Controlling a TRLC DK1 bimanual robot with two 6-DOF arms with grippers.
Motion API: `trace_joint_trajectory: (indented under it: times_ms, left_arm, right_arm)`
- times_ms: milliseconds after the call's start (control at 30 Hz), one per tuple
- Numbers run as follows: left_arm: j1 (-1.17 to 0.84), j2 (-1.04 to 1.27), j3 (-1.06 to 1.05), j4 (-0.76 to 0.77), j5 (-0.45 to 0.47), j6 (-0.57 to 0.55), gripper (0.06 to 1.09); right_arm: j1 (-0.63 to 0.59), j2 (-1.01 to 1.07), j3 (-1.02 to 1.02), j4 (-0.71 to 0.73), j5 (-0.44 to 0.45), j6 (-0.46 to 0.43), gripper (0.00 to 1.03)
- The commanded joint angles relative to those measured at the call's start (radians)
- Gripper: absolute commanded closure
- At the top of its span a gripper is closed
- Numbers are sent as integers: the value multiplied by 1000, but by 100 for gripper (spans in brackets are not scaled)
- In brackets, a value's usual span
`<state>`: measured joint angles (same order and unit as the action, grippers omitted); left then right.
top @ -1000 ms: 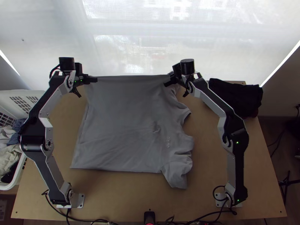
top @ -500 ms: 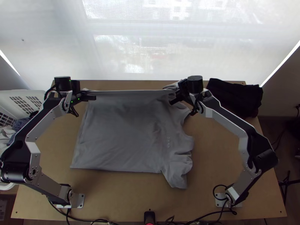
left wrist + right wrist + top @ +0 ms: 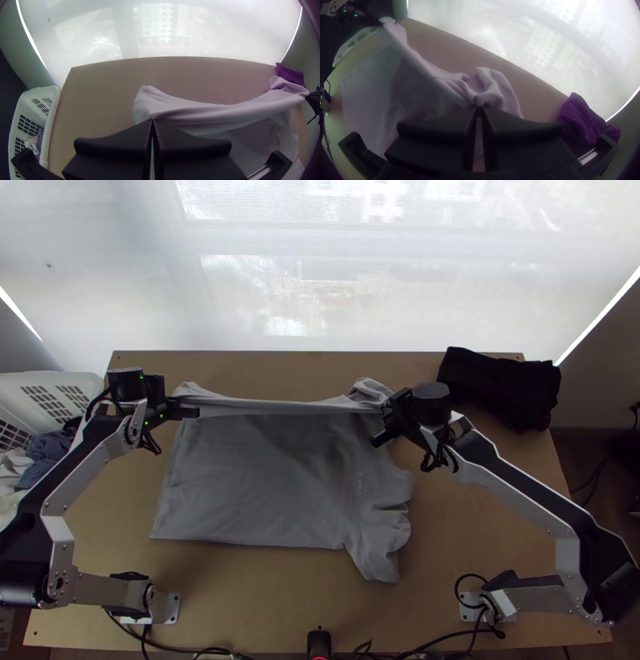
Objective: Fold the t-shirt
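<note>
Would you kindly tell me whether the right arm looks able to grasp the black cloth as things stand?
Probably not: the black cloth lies nearby, uncovered, but the right claw is shut on the grey t-shirt and would likely need to let go first.

"Where's the top view taken from?"

"High over the wooden table (image 3: 264, 604)'s near edge, looking steeply down, with the far edge and window blind (image 3: 320, 276) ahead."

"And the wrist views?"

"Lower, close to the grey T-shirt (image 3: 272, 476). The left faces the far edge nearly square; the right looks slantwise across it, reaching the far left corner."

"What's shared?"

"All three catch shirt, blind, the white laundry basket (image 3: 64, 382) past the left edge and the black garment (image 3: 496, 388) by the far right corner."
</note>
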<state>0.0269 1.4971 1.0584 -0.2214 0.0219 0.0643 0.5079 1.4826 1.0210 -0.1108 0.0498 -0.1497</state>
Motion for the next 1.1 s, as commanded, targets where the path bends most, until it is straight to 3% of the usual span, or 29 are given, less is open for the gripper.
trace_joint_trajectory:
  times_ms: [0, 867, 933, 1000, 1067]
  left_arm:
    - [21, -29, -58, 10, 0, 14, 105]
    - [19, -26, -284, 99, 0, 60, 105]
    - [18, -9, -296, 99, -2, 65, 104]
    - [16, -5, -308, 86, 0, 69, 83]
    - [16, -17, -313, 54, 0, 66, 58]
  right_arm:
    - [58, -64, -73, -33, 1, 18, 100]
    - [162, -16, -248, -27, 1, 24, 97]
    - [167, -15, -260, -27, 1, 29, 68]
    - [167, -16, -262, -29, 1, 29, 34]
    - [165, -28, -256, -38, 1, 27, 9]
